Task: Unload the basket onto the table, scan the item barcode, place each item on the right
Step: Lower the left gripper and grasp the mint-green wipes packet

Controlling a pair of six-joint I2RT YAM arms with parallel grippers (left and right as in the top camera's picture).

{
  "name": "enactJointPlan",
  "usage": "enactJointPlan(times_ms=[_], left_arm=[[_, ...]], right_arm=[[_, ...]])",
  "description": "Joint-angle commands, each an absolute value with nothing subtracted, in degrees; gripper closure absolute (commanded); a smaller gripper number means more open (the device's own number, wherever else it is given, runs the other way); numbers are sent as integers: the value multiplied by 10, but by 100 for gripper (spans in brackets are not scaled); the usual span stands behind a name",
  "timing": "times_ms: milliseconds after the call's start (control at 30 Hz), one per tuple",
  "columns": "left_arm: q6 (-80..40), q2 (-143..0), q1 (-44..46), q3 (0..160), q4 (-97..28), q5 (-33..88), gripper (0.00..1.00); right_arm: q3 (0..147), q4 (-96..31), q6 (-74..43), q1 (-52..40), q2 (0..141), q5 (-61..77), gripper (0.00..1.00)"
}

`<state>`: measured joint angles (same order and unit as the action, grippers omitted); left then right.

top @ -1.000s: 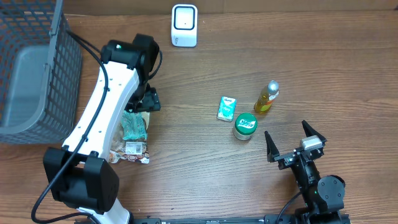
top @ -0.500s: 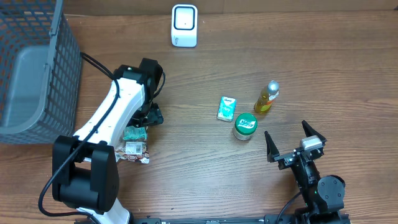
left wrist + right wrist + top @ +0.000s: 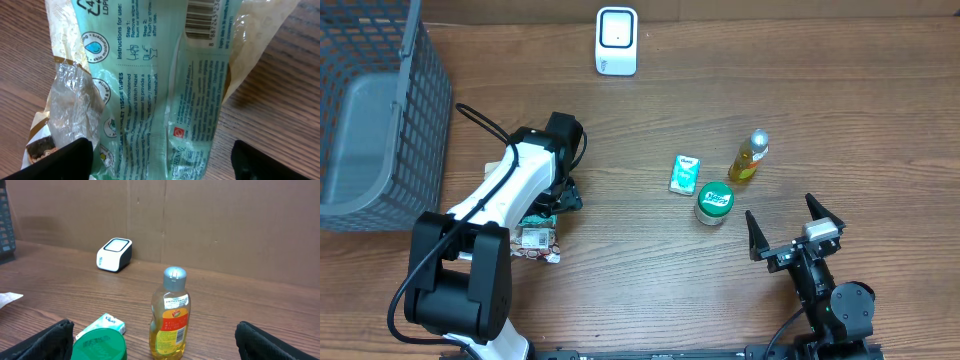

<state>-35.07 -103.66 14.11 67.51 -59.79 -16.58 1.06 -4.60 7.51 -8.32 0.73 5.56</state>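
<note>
Your left gripper [image 3: 162, 162] has come down onto the wipes pack [image 3: 165, 95] — over the last second the arm has folded in toward its own base, and the pack now fills the wrist view, lying on top of another bag between the fingers [image 3: 60, 162]. The jaws stand wide, one on either side of the pack; whether the pads already touch the film I can't tell from this close. The barcode [image 3: 210, 15] faces up, ahead of the fingertips at the pack's far end. So you are at the pick-up, nothing lifted yet — the scanner [image 3: 617, 41] stands well apart, far beyond the gripper.
</note>
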Motion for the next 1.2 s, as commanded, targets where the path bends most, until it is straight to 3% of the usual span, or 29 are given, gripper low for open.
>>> enactJointPlan(times_ms=[0, 167, 267, 333, 833, 1167], left_arm=[[-362, -1031, 139, 663, -587, -182, 14], [-362, -1031, 139, 634, -553, -182, 19], [-362, -1031, 139, 625, -543, -182, 41], [-360, -1031, 139, 625, -543, -182, 46], [-357, -1030, 148, 788, -648, -170, 53], [-342, -1031, 232, 802, -599, -105, 52]], right_arm=[[4, -44, 74, -82, 2, 52, 0], [4, -44, 74, -82, 2, 52, 0], [4, -44, 74, -82, 2, 52, 0], [4, -44, 74, -82, 2, 52, 0], [4, -44, 74, -82, 2, 52, 0], [4, -44, 74, -82, 2, 52, 0]])
